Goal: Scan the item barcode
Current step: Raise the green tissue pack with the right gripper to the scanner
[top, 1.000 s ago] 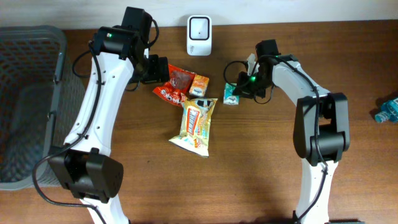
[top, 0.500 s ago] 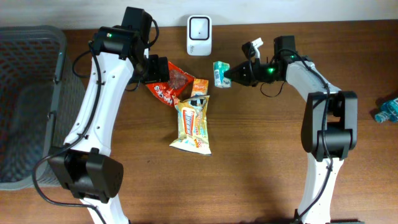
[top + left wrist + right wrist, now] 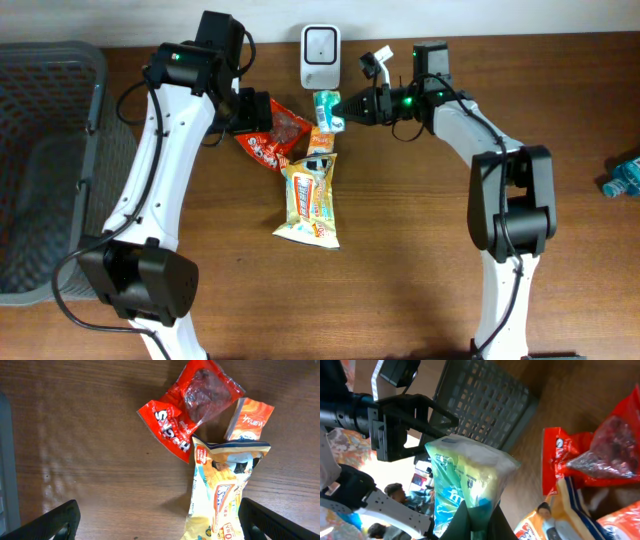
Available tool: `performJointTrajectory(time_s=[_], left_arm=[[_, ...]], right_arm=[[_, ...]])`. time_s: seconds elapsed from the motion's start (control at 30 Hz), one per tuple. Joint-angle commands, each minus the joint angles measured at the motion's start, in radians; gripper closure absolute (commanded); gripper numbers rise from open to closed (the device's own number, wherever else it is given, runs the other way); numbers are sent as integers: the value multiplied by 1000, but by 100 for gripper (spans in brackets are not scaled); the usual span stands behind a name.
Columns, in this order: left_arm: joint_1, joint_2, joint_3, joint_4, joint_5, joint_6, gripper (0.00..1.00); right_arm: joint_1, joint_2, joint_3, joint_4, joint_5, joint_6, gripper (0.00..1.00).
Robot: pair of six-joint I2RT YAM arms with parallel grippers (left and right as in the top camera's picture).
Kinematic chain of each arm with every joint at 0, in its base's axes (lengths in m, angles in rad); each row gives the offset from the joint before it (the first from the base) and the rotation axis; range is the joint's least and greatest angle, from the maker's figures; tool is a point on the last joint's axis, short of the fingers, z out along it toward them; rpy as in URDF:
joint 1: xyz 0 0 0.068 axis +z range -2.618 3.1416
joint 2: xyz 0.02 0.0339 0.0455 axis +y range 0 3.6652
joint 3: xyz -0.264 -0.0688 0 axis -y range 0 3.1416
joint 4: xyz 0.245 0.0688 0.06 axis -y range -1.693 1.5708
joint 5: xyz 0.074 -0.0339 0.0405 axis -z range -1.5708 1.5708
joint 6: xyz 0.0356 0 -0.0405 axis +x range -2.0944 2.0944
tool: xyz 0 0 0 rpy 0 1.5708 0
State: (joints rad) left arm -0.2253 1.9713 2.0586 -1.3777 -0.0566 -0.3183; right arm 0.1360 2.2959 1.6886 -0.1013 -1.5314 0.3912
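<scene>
Pinching green packet [image 3: 327, 108] by one seam w/ right gripper [image 3: 345, 106], clamped tight. Held off tabletop [image 3: 400, 250], just in front of white scanner [image 3: 320, 43], prob. to turn a printed face toward its window; can't tell which side carries the barcode. Hovering left gripper [image 3: 252, 112], spread wide & empty, over red packet [image 3: 187, 407], orange sachet [image 3: 250, 420], yellow snack bag [image 3: 222, 495], likely staged for next pick. Grey basket [image 3: 50, 100] far left.

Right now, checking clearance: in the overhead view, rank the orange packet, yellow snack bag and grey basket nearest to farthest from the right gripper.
1. Orange packet, right beside the right gripper.
2. Yellow snack bag, table centre.
3. Grey basket, far left.
</scene>
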Motion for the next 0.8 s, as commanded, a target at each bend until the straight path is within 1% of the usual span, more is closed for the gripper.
performJointTrajectory(time_s=[0.0, 0.07, 0.1, 0.17, 0.2, 0.27, 0.3, 0.37, 0.4, 0.43, 0.47, 0.5, 0.57, 0.6, 0.67, 0.77], left_arm=[[-1, 0, -3, 1, 0, -10, 1], [-1, -1, -3, 1, 0, -10, 1], [-1, -1, -3, 1, 0, -10, 1], [-1, 0, -3, 1, 0, -10, 1], [-1, -1, -3, 1, 0, -10, 1], [-1, -1, -3, 1, 0, -10, 1], [-1, -1, -3, 1, 0, -10, 1], [-1, -1, -3, 1, 0, -10, 1], [-1, -1, -3, 1, 0, -10, 1], [-1, 0, -3, 1, 0, -10, 1], [-1, -1, -3, 1, 0, -10, 1], [-1, -1, -3, 1, 0, -10, 1], [-1, -1, -3, 1, 0, -10, 1], [-1, 0, -3, 1, 0, -10, 1], [-1, -1, -3, 1, 0, -10, 1], [-1, 0, -3, 1, 0, -10, 1]], right_arm=[[8, 3, 11, 5, 88, 76, 96], [8, 3, 15, 23, 290, 180, 96], [8, 3, 24, 31, 365, 199, 96], [17, 3, 76, 26, 577, 198, 96], [24, 1, 103, 1, 667, 170, 96], [42, -3, 184, -156, 897, 56, 96], [61, -3, 252, -281, 1123, -25, 96], [119, -3, 336, -384, 1534, -182, 96], [147, -3, 353, -386, 1669, -257, 96], [193, -3, 359, -340, 1828, -398, 96], [230, -2, 359, -285, 1913, -512, 96], [255, 1, 359, -240, 1959, -596, 96], [301, 4, 358, -132, 1969, -827, 96], [306, 6, 358, -97, 1969, -860, 96], [307, 14, 358, -36, 1968, -883, 96], [296, 35, 358, 0, 1817, -885, 96]])
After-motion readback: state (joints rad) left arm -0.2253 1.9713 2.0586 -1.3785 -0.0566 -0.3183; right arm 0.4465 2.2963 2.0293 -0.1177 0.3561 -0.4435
